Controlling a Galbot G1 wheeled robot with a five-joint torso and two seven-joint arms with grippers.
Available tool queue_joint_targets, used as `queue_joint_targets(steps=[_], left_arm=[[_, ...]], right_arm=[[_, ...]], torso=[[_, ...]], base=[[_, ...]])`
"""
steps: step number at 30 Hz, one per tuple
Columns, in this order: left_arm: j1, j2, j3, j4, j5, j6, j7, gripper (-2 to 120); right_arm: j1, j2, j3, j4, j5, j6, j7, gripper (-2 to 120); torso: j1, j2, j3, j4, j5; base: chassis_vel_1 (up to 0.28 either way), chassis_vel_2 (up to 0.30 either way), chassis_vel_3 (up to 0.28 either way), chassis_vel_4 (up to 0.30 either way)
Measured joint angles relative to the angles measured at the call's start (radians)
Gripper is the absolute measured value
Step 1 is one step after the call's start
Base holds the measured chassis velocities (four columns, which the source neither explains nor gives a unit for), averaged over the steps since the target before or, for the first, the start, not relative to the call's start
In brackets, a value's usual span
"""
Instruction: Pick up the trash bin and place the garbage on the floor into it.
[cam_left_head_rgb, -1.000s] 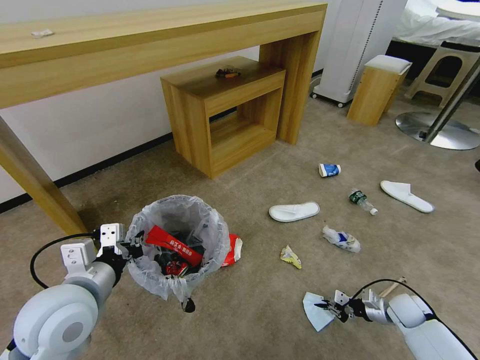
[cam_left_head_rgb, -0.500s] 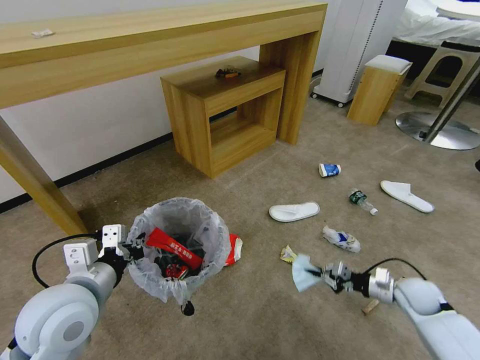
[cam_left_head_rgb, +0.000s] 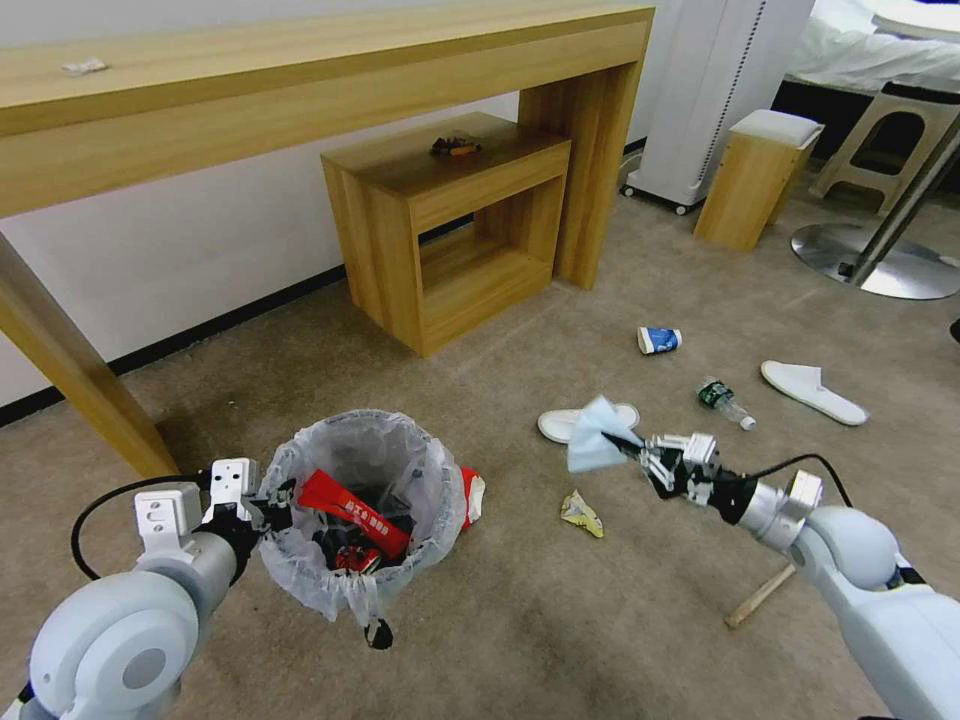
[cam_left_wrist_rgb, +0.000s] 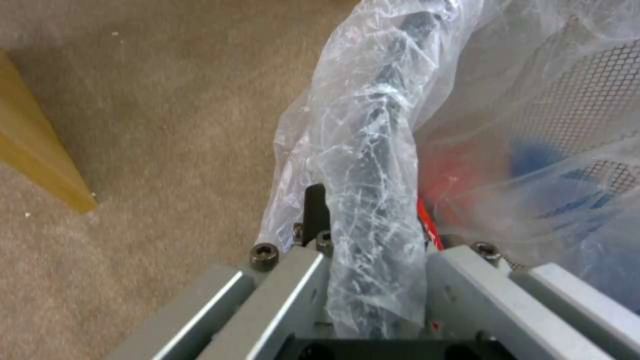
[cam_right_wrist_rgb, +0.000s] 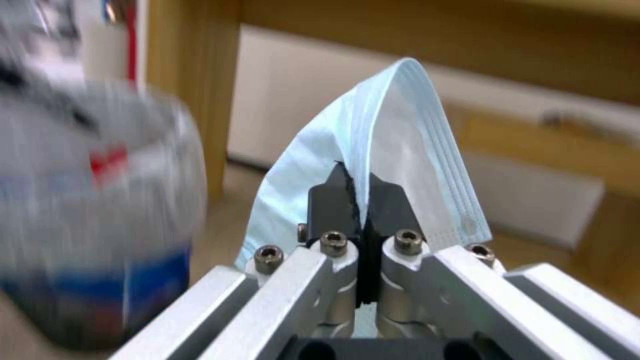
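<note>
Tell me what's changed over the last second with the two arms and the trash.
The right gripper, jaws shut on the blue mask, lifted it off the floor and carried it up toward the bin. The left gripper stayed clamped on the bin's rim, the bin dropping slightly in the head view. The slippers, bottle and cup haven't moved.

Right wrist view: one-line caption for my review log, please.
Right gripper shut on a pale blue pleated face mask, with the bag-lined black trash bin nearby.
</note>
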Motion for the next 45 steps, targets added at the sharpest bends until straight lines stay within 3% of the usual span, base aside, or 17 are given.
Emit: queue_joint_targets(steps=[7, 19, 32, 45], left_arm=[[0.003, -0.009, 0.015, 0.002, -0.010, 0.003, 0.000, 0], [-0.013, -0.020, 0.056, -0.002, -0.038, 0.002, 0.030, 0], [-0.043, -0.019, 0.071, -0.008, -0.085, -0.003, 0.053, 0], [-0.065, -0.038, 0.079, 0.000, -0.107, -0.012, 0.068, 0]], right_arm=[[0.031, -0.016, -0.025, 0.112, 0.148, -0.005, 0.006, 0], [0.079, -0.008, -0.084, 0.207, 0.215, -0.013, 0.007, 0], [0.164, 0.070, -0.311, 0.158, 0.173, -0.014, 0.005, 0], [0.212, 0.112, -0.475, 0.069, 0.107, 0.008, -0.009, 0]], torso=[[0.000, 0.000, 0.000, 0.0000, 0.0000], [0.000, 0.000, 0.000, 0.0000, 0.0000], [0.000, 0.000, 0.000, 0.0000, -0.0001], [0.000, 0.000, 0.000, 0.0000, -0.0001]], base=[[0.000, 0.000, 0.000, 0.000], [0.000, 0.000, 0.000, 0.000], [0.000, 0.000, 0.000, 0.000], [0.000, 0.000, 0.000, 0.000]])
